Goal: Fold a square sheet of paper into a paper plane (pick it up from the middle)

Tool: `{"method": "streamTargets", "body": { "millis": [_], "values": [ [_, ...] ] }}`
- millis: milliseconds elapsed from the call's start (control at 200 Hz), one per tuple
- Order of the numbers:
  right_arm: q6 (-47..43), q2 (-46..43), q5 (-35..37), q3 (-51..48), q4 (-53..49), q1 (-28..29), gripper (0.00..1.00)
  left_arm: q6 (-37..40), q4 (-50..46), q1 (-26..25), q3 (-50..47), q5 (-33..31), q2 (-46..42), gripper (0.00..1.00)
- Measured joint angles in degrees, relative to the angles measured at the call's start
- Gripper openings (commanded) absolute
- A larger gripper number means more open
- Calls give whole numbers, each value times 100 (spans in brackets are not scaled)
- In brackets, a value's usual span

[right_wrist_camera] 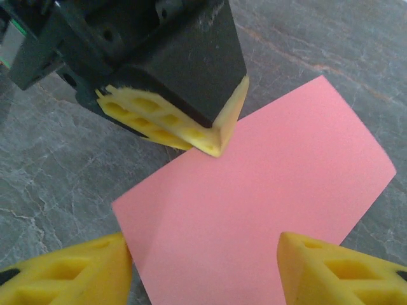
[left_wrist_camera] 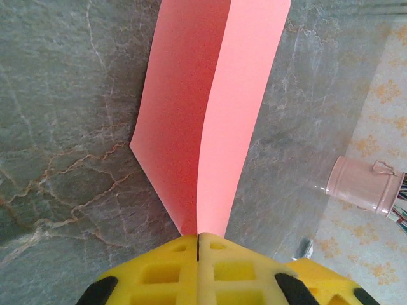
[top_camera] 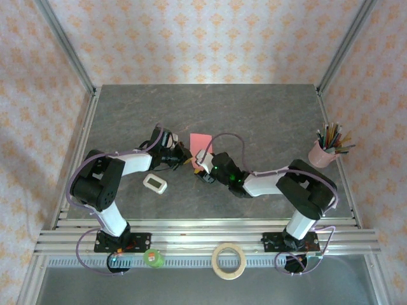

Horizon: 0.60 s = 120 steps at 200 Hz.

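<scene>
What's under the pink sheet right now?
Grey table surrounds the pink sheet, and one end of the sheet is pinched in the shut left gripper. The patch directly beneath the paper is covered, so I can't tell.

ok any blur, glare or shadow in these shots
left wrist: paper sharp, left flap shaded darker than the right, pinched in the left tool; right wrist: paper evenly lit, no glare, right tool cropped at the bottom edge; top external: flat even light

Even, bright light — soft shadows, close foreground perhaps slightly blurred.
</scene>
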Motion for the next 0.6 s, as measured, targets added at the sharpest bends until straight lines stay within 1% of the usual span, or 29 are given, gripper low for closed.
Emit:
{"method": "streamTargets", "body": {
  "millis": [145,440,601],
  "values": [
    [42,-26,-2,-2,52,7,48,0,-2,0,0,-4,-2,0],
    [90,133,-195,52,9,7,36,0,-2,-42,0,-4,-2,0],
    [133,275,-258,105,-7,7,26,0,-2,-42,0,-7,0,0]
  ]
}}
